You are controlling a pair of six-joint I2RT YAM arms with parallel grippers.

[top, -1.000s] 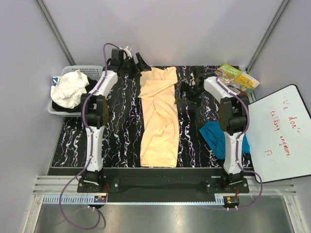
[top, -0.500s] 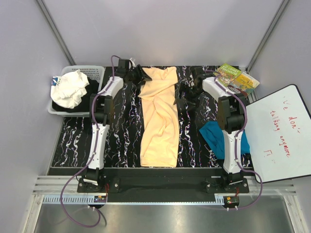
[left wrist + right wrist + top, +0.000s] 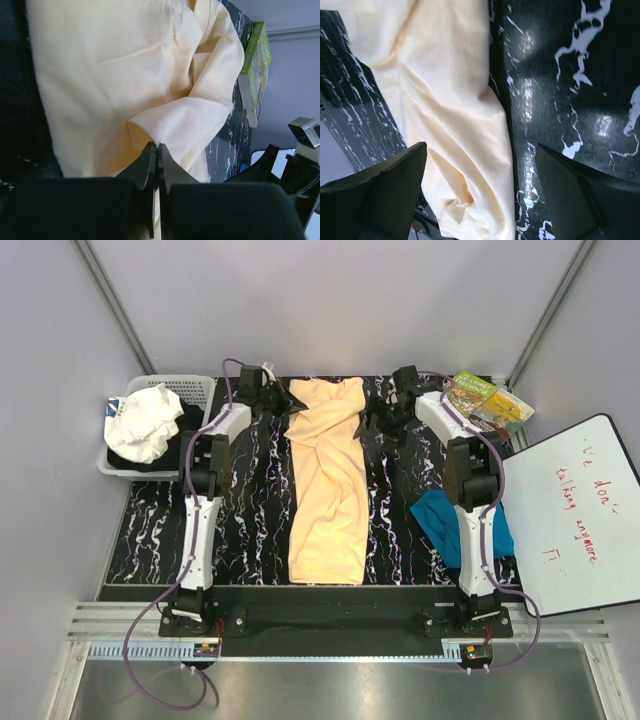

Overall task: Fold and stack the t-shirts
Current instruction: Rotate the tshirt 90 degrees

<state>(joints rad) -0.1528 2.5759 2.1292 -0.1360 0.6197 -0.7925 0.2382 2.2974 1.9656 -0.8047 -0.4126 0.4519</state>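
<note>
The pale peach-yellow t-shirt (image 3: 326, 480) lies as a long narrow strip down the middle of the black marbled table (image 3: 250, 490). At its far left corner my left gripper (image 3: 283, 400) is shut, and the left wrist view shows the jaws (image 3: 157, 146) pinching a raised fold of the peach cloth (image 3: 110, 75). My right gripper (image 3: 372, 420) stands open at the shirt's far right edge. In the right wrist view that gripper (image 3: 480, 147) straddles the cloth's edge (image 3: 450, 100) with nothing gripped. The teal-blue t-shirt (image 3: 440, 525) lies crumpled at the right, partly hidden by the right arm.
A white basket (image 3: 190, 383) holding a white crumpled cloth (image 3: 145, 425) stands at the far left. Green and yellow books lie at the far right corner, also in the left wrist view (image 3: 257, 55). A whiteboard (image 3: 575, 515) leans off the table's right side.
My left gripper lowered at the shirt's far left corner and shut on the cloth. My right gripper shifted up and left toward the shirt's far right edge, staying open.
</note>
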